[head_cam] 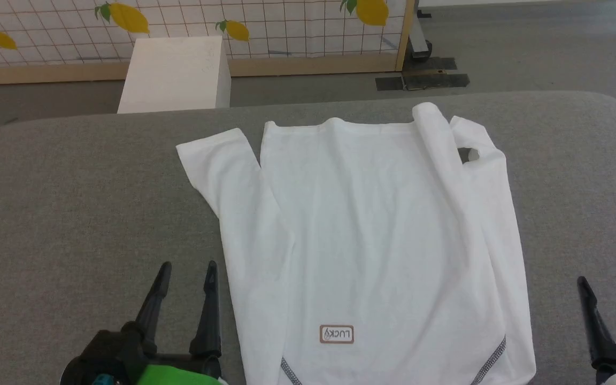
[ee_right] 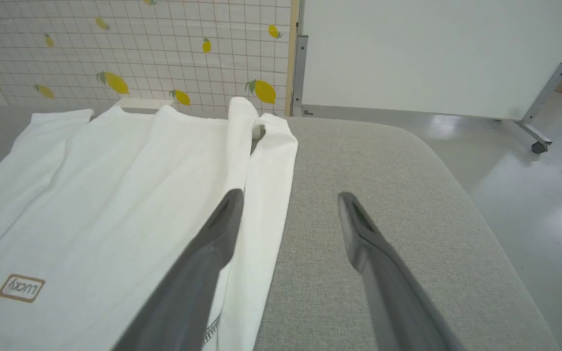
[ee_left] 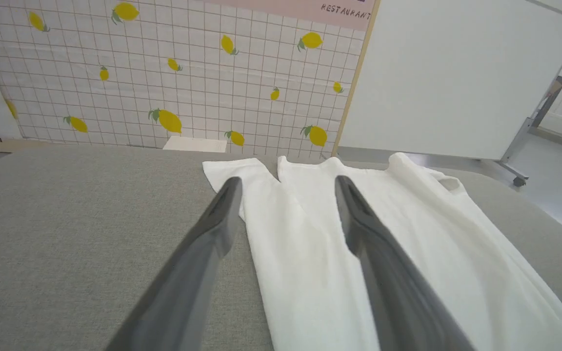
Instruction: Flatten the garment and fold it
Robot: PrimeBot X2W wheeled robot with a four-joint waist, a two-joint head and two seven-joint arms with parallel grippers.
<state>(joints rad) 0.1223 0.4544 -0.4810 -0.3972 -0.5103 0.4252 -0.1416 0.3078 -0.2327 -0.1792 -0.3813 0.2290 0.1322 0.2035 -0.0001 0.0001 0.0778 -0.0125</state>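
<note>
The garment point(head_cam: 372, 230), a white long-sleeved shirt, lies spread on the grey table point(head_cam: 72, 187), its hem at the far side and its logo patch point(head_cam: 336, 334) near me. Both sleeves run alongside the body; the right one is rumpled at its far end point(head_cam: 468, 144). My left gripper point(head_cam: 187, 270) stands open just left of the shirt's near left edge, holding nothing. At the lower right my right gripper point(head_cam: 607, 280) stands open, clear of the shirt's right sleeve. The left wrist view shows the garment point(ee_left: 359, 234) beyond open fingers point(ee_left: 222, 209); the right wrist view shows the garment point(ee_right: 115, 195) to the left.
A white box point(head_cam: 177, 72) stands on the floor behind the table's far edge. A lemon-patterned partition point(head_cam: 286, 27) and a white board on a wheeled stand point(ee_right: 432, 53) lie beyond. The table's rounded right edge point(ee_right: 481, 219) drops to the floor.
</note>
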